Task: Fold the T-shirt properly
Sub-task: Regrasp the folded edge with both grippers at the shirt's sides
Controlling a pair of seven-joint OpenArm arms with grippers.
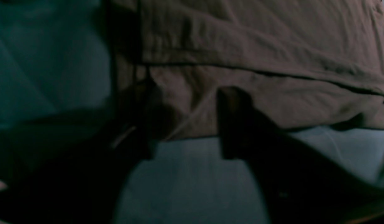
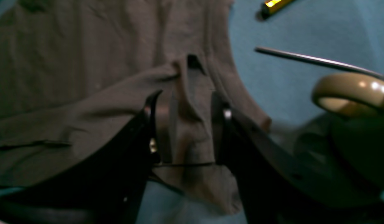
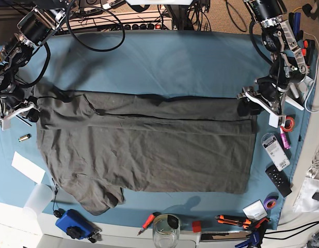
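Note:
The dark grey T-shirt lies spread across the teal table cloth, with its far strip folded down over the body. In the base view my left gripper sits at the fold's right end. The left wrist view shows that gripper open, its dark fingers standing apart over the shirt's edge. At the fold's left end is my right gripper. Seen from the right wrist, this gripper is part open over a raised pinch of shirt fabric.
A tan tape roll and a yellow tool lie near the right gripper. Along the table's right edge are a red tape roll, a remote and purple tape. A glass jar and blue box stand at the front.

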